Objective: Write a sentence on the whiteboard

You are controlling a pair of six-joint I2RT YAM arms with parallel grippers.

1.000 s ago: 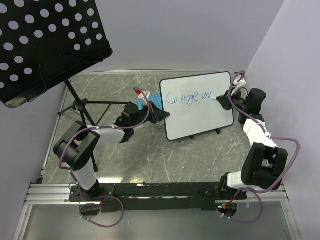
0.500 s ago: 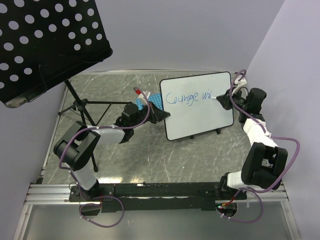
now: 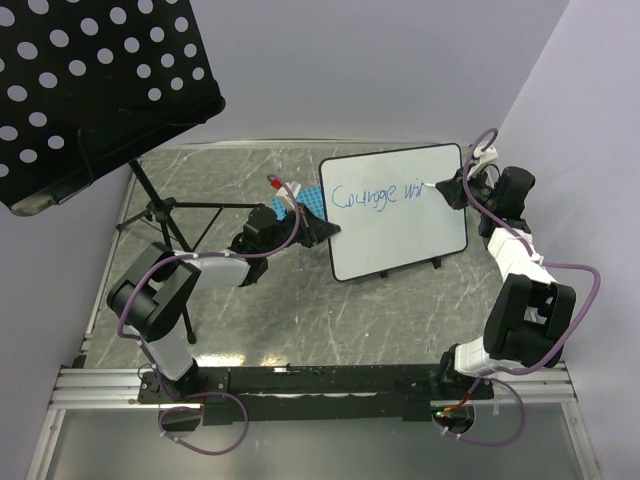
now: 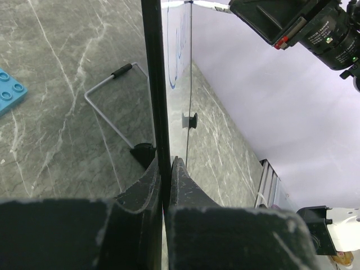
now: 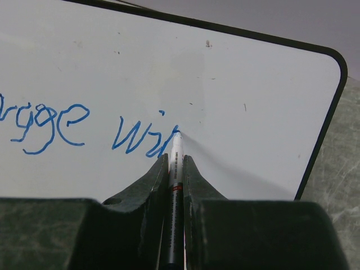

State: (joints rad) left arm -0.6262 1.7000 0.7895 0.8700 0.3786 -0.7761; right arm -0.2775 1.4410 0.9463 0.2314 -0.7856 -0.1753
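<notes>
The whiteboard (image 3: 400, 215) stands tilted on small black feet at the middle back; it fills the right wrist view (image 5: 225, 84). Blue cursive text (image 3: 378, 194) on it reads "Courage wi" with a further stroke begun; the right wrist view shows "wi" (image 5: 140, 135). My right gripper (image 3: 447, 188) is shut on a white marker (image 5: 175, 163) whose tip touches the board at the end of the writing. My left gripper (image 3: 322, 230) is shut on the board's dark left edge (image 4: 157, 101), seen edge-on in the left wrist view.
A black perforated music stand (image 3: 90, 90) on a tripod (image 3: 165, 215) occupies the back left. A blue gridded rack (image 3: 305, 203) lies behind the left gripper; a blue brick (image 4: 10, 90) is on the marble table. The board's wire prop (image 4: 109, 104) stands behind it.
The right gripper has moved the marker up and to the right, adding strokes after "wi". The left arm and the board have not moved.
</notes>
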